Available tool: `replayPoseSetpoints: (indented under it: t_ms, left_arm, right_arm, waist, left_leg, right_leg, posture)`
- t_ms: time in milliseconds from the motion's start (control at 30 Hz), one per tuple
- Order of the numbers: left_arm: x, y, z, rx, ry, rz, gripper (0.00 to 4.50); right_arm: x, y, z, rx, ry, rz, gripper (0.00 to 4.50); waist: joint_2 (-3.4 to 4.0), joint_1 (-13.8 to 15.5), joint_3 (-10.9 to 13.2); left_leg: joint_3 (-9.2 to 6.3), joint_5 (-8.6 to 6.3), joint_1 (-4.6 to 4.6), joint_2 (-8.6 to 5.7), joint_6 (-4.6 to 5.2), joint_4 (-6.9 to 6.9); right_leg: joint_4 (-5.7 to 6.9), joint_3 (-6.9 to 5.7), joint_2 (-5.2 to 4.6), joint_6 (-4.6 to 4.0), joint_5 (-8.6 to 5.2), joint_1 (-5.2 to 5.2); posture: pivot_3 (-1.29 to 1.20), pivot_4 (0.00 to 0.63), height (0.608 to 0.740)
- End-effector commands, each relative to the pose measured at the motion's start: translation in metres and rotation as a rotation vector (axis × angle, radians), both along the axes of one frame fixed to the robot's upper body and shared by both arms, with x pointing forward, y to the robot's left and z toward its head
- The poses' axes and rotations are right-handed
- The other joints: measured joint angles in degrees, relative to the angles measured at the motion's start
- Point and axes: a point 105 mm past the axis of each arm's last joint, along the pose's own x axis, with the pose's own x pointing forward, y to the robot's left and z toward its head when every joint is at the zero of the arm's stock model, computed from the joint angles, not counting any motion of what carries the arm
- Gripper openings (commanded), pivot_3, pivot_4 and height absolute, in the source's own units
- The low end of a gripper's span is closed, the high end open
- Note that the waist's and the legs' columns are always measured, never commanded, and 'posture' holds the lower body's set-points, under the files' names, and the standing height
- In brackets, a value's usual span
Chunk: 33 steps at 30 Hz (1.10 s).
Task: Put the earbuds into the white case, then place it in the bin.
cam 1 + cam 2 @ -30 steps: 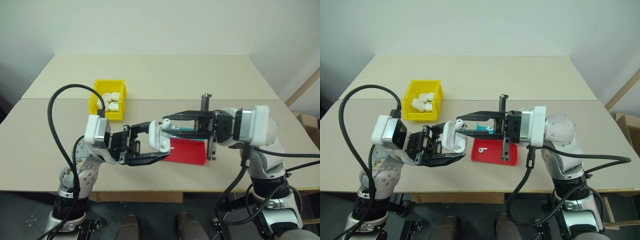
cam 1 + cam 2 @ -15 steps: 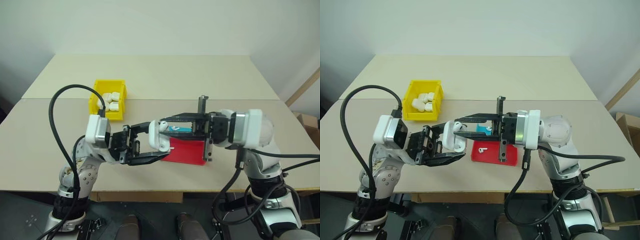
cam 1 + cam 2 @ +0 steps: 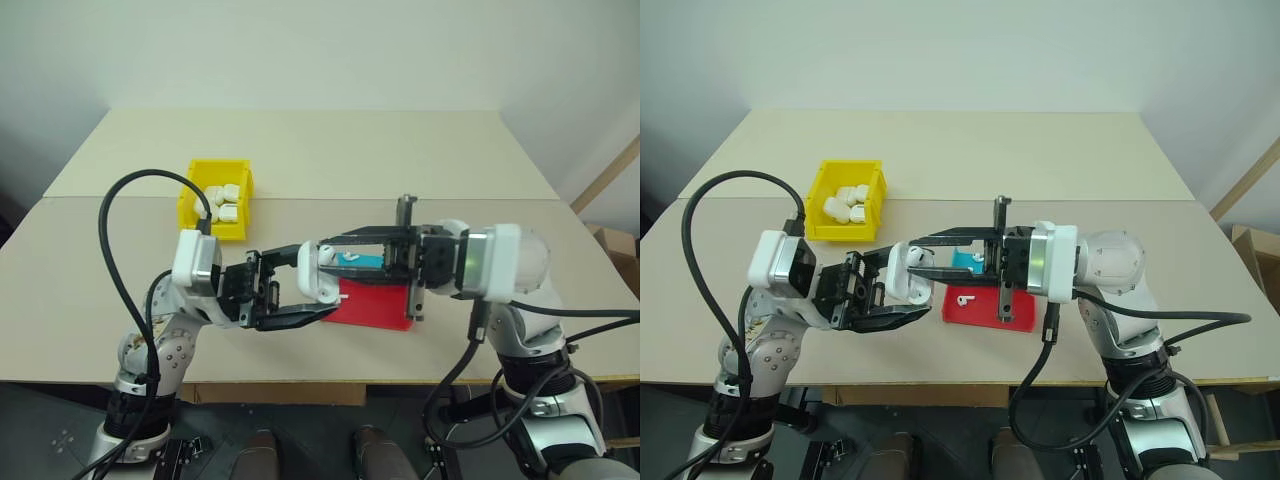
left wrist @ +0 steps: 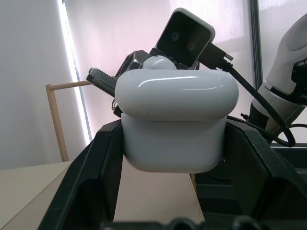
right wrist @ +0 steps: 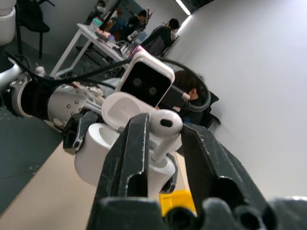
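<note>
My left gripper (image 3: 912, 284) is shut on the white case (image 4: 175, 129) and holds it above the table with its lid open. My right gripper (image 5: 163, 129) meets it from the other side. Between its fingers is one earbud (image 5: 164, 125), with the stem pointing down into the case's opening. A second earbud (image 3: 962, 299) lies on the red tray (image 3: 985, 314) below the hands. The yellow bin (image 3: 840, 232) stands on the table beyond my left arm and holds several white cases.
The red tray has a teal part (image 3: 962, 258) and lies under the two grippers near the table's front. A seam runs across the tabletop under the bin. In the right wrist view, people sit at desks far off.
The right gripper has edged a little toward the case, bringing the earbud down to its open mouth. The left gripper and the case have stayed still.
</note>
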Motion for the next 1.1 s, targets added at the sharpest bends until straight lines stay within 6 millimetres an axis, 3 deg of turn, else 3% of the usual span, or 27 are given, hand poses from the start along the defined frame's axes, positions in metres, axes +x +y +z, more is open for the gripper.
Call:
replayPoseSetpoints:
  t_ms: [33,333,500,633,800,933,1033,1100]
  left_arm:
    - [-0.006,-0.002,0.012,-0.028,-0.059,-0.022,2.80]
    - [-0.003,-0.002,0.012,-0.027,-0.058,-0.011,2.80]
    - [0.016,0.015,0.000,0.039,-0.065,0.102,2.80]
    - [0.023,0.038,-0.017,0.114,-0.054,0.169,2.80]
    - [0.014,0.061,-0.048,0.227,-0.047,0.209,2.80]
    - [0.011,0.070,-0.060,0.241,-0.024,0.259,2.80]
    - [0.002,0.076,-0.072,0.271,-0.019,0.289,2.80]
    - [0.000,0.075,-0.076,0.276,-0.017,0.298,2.80]
  right_arm:
    - [-0.002,0.002,-0.003,-0.029,-0.021,0.005,2.45]
    - [0.000,-0.004,0.001,-0.022,-0.025,-0.010,2.51]
    - [0.011,-0.023,0.014,-0.045,0.029,-0.122,2.51]
    - [0.038,-0.037,0.006,-0.233,0.169,-0.298,2.51]
    - [0.082,-0.041,-0.012,-0.493,0.301,-0.528,2.51]
    - [0.102,-0.038,-0.022,-0.643,0.243,-0.590,2.51]
    - [0.131,-0.024,-0.035,-0.805,0.285,-0.678,2.51]
    - [0.139,-0.016,-0.039,-0.869,0.300,-0.697,2.51]
  waist:
    - [0.00,0.0,0.0]
    - [0.00,0.0,0.0]
    - [0.00,0.1,0.0]
    - [0.02,-0.1,0.0]
    - [0.03,-0.6,0.0]
    - [0.04,-0.2,0.0]
    - [0.07,-0.3,0.0]
    - [0.07,-0.5,0.0]
  left_leg:
    - [0.00,0.00,0.00,0.00,0.00,0.00]
    - [0.00,0.00,0.00,0.00,0.00,0.00]
    - [0.00,0.00,0.00,-0.01,0.00,0.01]
    - [0.02,0.00,0.00,0.00,0.00,0.00]
    - [0.14,0.00,0.08,0.03,0.01,-0.15]
    - [0.17,0.00,0.06,0.03,0.00,-0.22]
    - [0.26,0.00,0.00,0.03,0.00,-0.22]
    - [0.30,0.00,-0.03,0.04,0.00,-0.23]
  right_leg:
    - [0.00,0.00,0.00,0.00,0.00,0.00]
    - [0.00,0.00,0.00,0.00,0.00,0.00]
    - [0.00,0.00,-0.01,-0.01,0.00,0.01]
    - [-0.02,0.00,0.00,-0.01,0.00,-0.02]
    - [-0.02,0.12,0.01,-0.04,-0.01,-0.09]
    - [-0.05,0.13,0.00,-0.06,-0.02,-0.16]
    - [-0.09,0.19,-0.03,-0.05,-0.01,-0.23]
    - [-0.01,0.23,-0.02,-0.07,0.00,-0.34]
  posture:
    - [0.00,0.150,0.740]
    - [0.00,0.150,0.740]
    - [0.00,0.150,0.740]
    - [0.00,0.150,0.740]
    - [0.00,0.150,0.740]
    - [0.00,0.150,0.740]
    - [0.00,0.150,0.740]
    - [0.00,0.150,0.740]
